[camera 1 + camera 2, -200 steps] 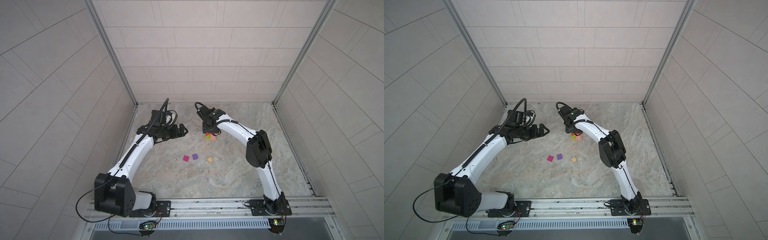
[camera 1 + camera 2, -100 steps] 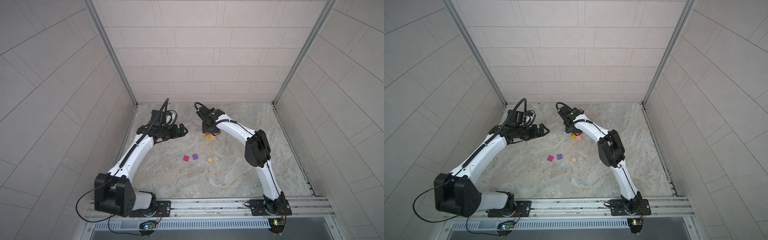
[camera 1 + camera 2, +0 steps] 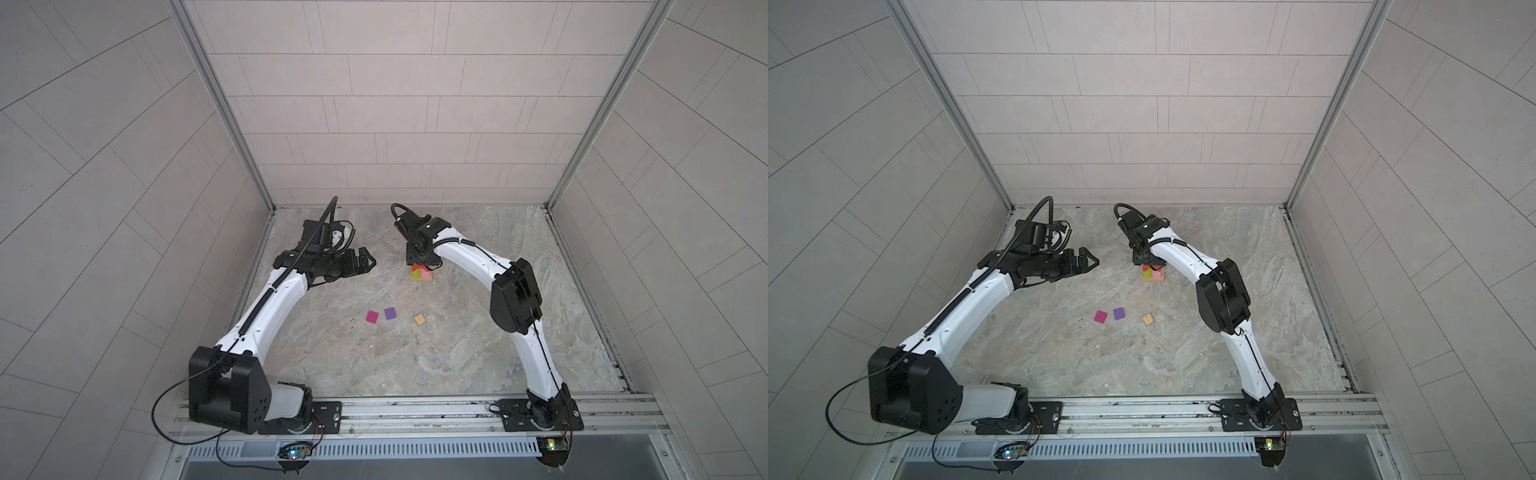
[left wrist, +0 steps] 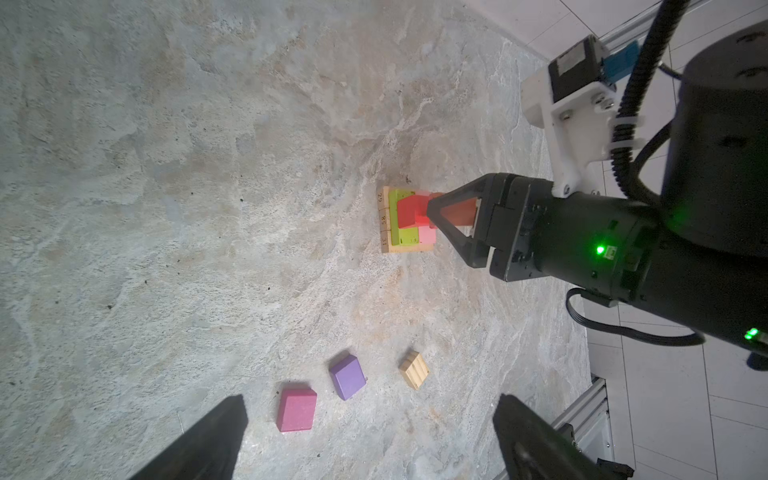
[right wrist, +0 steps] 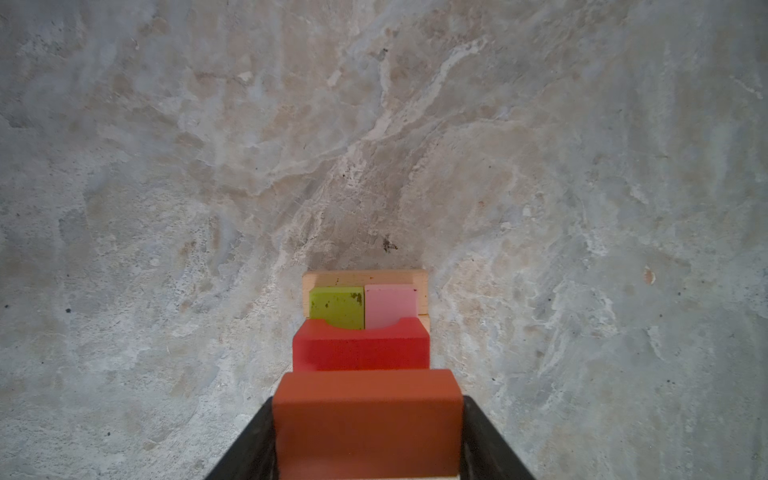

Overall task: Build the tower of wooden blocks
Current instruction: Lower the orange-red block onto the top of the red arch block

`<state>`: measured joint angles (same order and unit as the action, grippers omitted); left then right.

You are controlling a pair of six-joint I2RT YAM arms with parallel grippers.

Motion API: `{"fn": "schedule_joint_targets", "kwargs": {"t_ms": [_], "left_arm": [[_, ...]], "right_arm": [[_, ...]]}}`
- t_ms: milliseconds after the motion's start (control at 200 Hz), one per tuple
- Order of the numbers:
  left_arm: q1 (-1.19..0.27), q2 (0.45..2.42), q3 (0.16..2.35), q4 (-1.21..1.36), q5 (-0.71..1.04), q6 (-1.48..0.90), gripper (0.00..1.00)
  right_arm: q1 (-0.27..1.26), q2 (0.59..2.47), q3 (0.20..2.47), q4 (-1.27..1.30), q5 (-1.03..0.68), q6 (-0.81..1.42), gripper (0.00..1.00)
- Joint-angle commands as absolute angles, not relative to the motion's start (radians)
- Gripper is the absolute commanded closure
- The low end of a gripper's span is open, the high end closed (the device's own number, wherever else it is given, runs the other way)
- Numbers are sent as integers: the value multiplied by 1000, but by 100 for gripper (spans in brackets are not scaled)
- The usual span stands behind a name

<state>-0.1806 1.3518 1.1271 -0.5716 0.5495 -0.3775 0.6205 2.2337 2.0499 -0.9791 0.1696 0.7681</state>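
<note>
Nearest my side, three loose wood blocks lay in a row on the stone floor [image 3: 374, 365]: magenta cube [image 3: 372, 317], purple cube [image 3: 390, 313] and ridged tan piece [image 3: 419, 319], none touching. Farther back stood the tower [image 3: 420, 275]: tan bars [image 5: 365, 277] at the base, green rectangle [image 5: 337, 306] and pink rectangle [image 5: 390, 305] side by side on them, and the red arch [image 5: 360, 347] across both. The right gripper [image 4: 433, 214], partly spread, clamped the orange block [image 5: 368, 415] just above the arch. I could not tell whether it rested on the layer below. The left gripper [image 3: 369, 262] hung fully spread and empty, well apart from the tower.
</note>
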Motion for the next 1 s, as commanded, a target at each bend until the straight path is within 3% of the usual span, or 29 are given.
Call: {"fn": "schedule_joint_targets", "kwargs": {"t_ms": [0, 996], "left_arm": [[-173, 1347, 1114, -551, 558, -382, 0], [-173, 1345, 1114, -552, 557, -382, 0]], "right_arm": [[615, 2261, 2078, -994, 193, 788, 58], [616, 2285, 2086, -984, 180, 788, 59]]}}
